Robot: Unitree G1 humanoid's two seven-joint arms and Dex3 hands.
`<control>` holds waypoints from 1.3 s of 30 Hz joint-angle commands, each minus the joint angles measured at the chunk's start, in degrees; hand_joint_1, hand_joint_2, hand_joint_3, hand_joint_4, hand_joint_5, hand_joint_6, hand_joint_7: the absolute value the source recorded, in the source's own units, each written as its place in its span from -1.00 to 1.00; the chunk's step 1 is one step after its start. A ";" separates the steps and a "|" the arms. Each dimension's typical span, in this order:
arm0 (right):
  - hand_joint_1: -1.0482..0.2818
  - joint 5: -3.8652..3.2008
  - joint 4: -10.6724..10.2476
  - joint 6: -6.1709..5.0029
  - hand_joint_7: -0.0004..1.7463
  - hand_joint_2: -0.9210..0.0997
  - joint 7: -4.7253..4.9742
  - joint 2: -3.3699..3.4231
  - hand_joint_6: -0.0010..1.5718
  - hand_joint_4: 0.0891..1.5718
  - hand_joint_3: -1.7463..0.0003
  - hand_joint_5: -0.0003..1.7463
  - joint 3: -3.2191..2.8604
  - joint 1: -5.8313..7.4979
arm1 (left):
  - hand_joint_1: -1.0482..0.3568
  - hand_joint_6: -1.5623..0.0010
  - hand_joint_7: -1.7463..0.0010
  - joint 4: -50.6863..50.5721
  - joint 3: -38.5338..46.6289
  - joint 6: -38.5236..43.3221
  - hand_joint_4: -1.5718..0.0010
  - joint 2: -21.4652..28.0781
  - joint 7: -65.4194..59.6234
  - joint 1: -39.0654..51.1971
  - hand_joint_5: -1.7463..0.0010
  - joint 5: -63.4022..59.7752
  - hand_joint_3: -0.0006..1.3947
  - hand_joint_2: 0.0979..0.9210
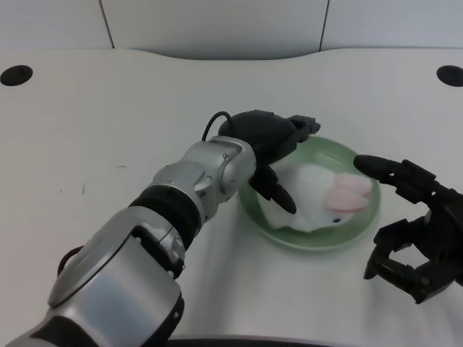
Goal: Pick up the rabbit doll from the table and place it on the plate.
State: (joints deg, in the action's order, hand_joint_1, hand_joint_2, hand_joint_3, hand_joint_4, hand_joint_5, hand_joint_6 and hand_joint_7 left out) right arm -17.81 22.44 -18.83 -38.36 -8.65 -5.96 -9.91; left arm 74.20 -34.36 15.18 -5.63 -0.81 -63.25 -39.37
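The white rabbit doll (315, 196) with pink ears lies on its side on the green plate (309, 241), right of the table's middle. My left hand (271, 148) hovers over the plate's left part. Its fingers (302, 129) stretch out above the plate's far rim, apart from the doll. The thumb (279, 194) points down in front of the doll's left end and hides part of it. Whether the thumb touches the doll is unclear. Nothing sits in the hand's grasp.
My right hand (416, 235) waits above the table just right of the plate, fingers curled. Two dark round holes (16, 74) (450, 74) mark the table's far corners. A wall runs behind the far edge.
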 commanded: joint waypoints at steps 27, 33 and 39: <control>0.69 -0.67 3.14 -0.52 -0.67 0.68 -1.28 -2.45 0.81 0.89 -0.28 -0.26 -2.62 -3.11 | -0.48 0.49 -0.24 -56.91 40.47 -8.69 0.30 17.91 30.48 47.84 -0.81 57.52 -0.33 1.00; 0.65 -1.33 4.82 -1.66 -0.68 0.67 -2.78 -2.44 0.81 0.87 -0.28 -0.28 -3.09 -3.77 | -0.51 0.34 -0.24 -59.48 43.22 -13.74 0.18 17.98 33.03 52.00 -0.90 63.01 -0.42 1.00; 0.78 -1.05 0.35 2.57 -0.69 0.69 -1.13 -3.61 0.80 0.86 -0.31 -0.29 -2.87 -2.49 | -0.52 0.25 -0.26 -60.76 44.99 -17.33 0.08 18.37 33.94 57.50 -0.99 64.71 -0.37 1.00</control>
State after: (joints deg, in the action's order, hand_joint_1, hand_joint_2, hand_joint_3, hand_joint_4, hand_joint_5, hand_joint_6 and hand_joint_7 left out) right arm -18.36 23.88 -17.14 -39.86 -11.27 -8.22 -13.16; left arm 13.68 9.86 -1.37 11.70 32.43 -7.04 24.92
